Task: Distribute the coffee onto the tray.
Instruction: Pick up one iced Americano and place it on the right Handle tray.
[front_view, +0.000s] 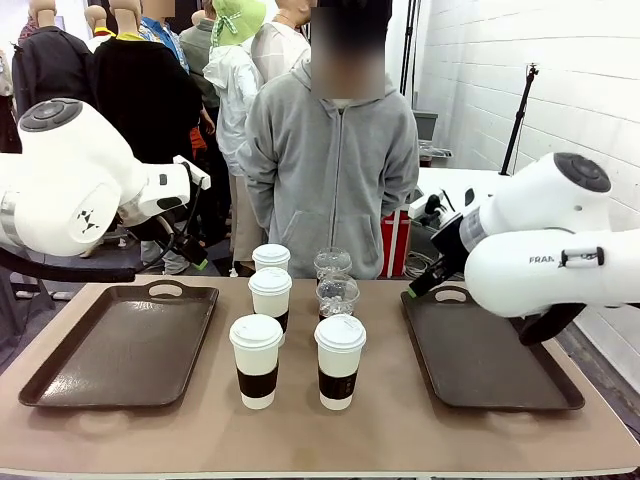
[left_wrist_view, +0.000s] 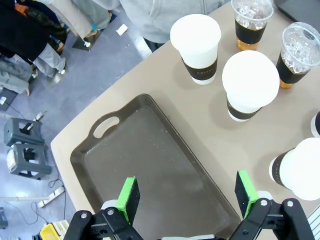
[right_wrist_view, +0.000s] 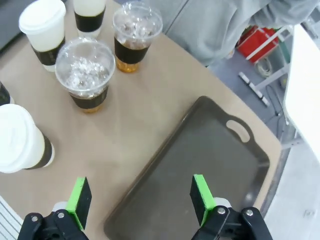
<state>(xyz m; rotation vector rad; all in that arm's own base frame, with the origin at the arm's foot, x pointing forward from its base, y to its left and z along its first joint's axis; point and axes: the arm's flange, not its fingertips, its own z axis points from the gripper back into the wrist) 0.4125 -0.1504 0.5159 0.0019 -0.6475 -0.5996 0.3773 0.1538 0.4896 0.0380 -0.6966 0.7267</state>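
1. My left claw (left_wrist_view: 187, 194) is spread wide with nothing between its green pads. It hangs over the left tray (left_wrist_view: 150, 165), whose bare floor lies straight below the fingers.
2. My right claw (right_wrist_view: 141, 194) is just as wide open and just as empty. It hangs over the near end of the right tray (right_wrist_view: 210, 160).
3. All the coffee stands on the table (front_view: 400, 430) between the two trays, and neither tray holds a cup.
4. The paper cups (left_wrist_view: 249, 85) stand ahead of the left claw and out past one finger, well clear of its pads. The clear cups (right_wrist_view: 85, 72) stand ahead of the right claw, off beyond its opposite finger, with a paper cup closer in on that same side.
5. I judge the paper cups to be thin-walled and easily dented, and top-heavy if they are full.
6. I would close on the dark sleeve, where the wall is stiffer and less slick. I would stay below the lid, so that a squeeze cannot pop it off.
7. The clear cups look like slick, springy plastic, with ice showing under the domes.
8. I would take them at the dark band round the body, never at the dome. I would squeeze gently and keep them upright.
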